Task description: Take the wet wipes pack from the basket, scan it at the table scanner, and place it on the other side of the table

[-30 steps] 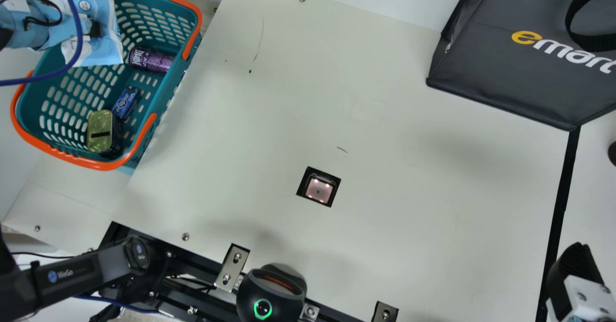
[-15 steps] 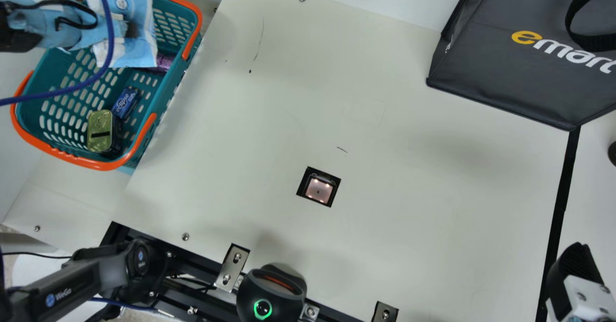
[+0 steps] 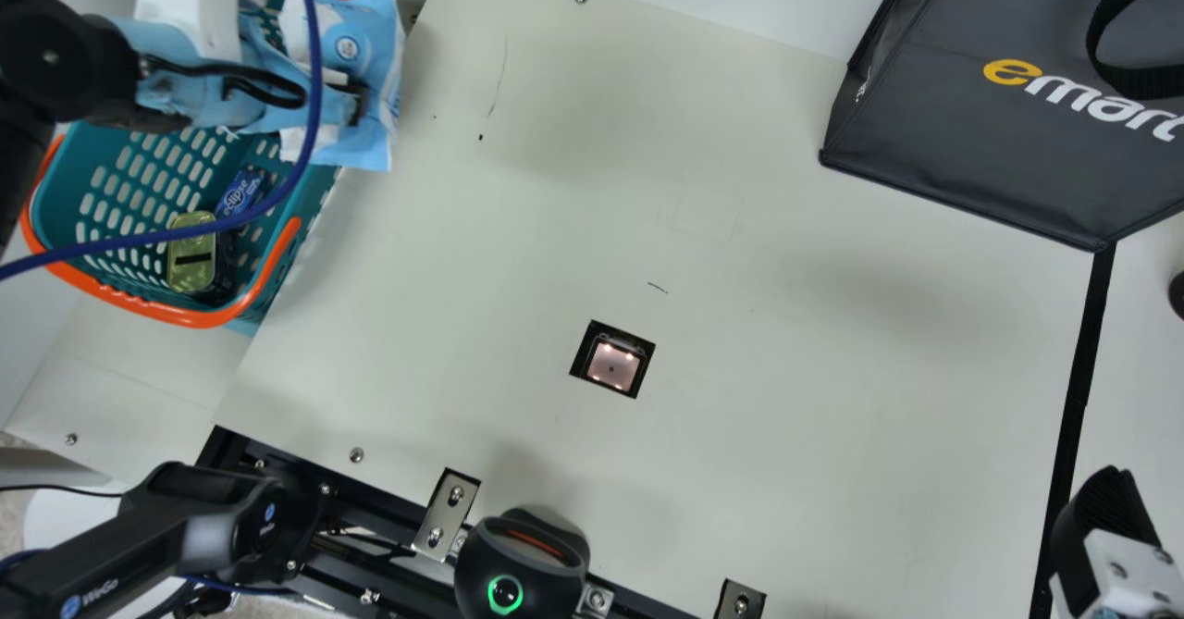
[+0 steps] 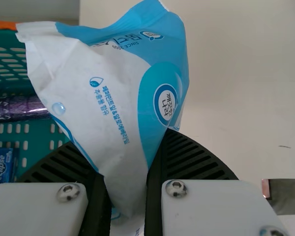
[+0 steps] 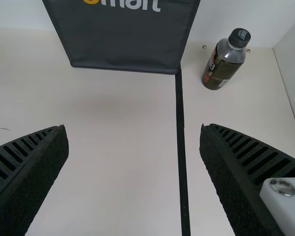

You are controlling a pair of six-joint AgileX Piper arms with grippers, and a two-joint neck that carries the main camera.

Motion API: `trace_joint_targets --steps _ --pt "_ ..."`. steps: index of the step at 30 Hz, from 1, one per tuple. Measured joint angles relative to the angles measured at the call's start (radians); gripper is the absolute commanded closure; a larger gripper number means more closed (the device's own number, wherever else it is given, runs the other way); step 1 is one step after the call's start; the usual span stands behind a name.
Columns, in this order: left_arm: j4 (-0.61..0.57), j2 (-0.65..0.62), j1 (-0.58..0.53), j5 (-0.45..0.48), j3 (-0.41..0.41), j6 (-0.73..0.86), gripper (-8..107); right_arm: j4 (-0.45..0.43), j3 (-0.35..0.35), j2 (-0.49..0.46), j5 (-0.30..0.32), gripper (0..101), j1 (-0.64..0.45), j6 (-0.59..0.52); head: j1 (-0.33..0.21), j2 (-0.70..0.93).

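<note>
Basket (image 3: 199, 320) sits at left, tin (image 3: 191, 263) and blue box (image 3: 242, 191) inside. The wipes (image 3: 372, 142) are pinched in the left end effector (image 3: 355, 103), over the basket's rim. Next come the scanner (image 3: 613, 366) in the desk (image 3: 786, 397), the bag (image 3: 962, 156), and the right end effector (image 3: 1110, 489), spread wide.

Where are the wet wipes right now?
In the main view, the wet wipes pack is at the upper left, held in the left arm's jaws, over the basket's upper-right corner.
</note>
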Motion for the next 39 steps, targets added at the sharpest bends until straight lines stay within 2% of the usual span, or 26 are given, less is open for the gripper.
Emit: trace_joint_targets --steps 23,39 --pt "0.187 -0.034 -0.528 -0.047 0.105 -0.361 107 0.0 0.0 0.0 0.0 6 0.0 0.0 -0.002 0.0" --pt "0.217 0.005 -0.785 -0.088 0.164 -0.563 107 0.0 0.0 0.0 0.0 6 0.0 0.0 0.0 -0.002"
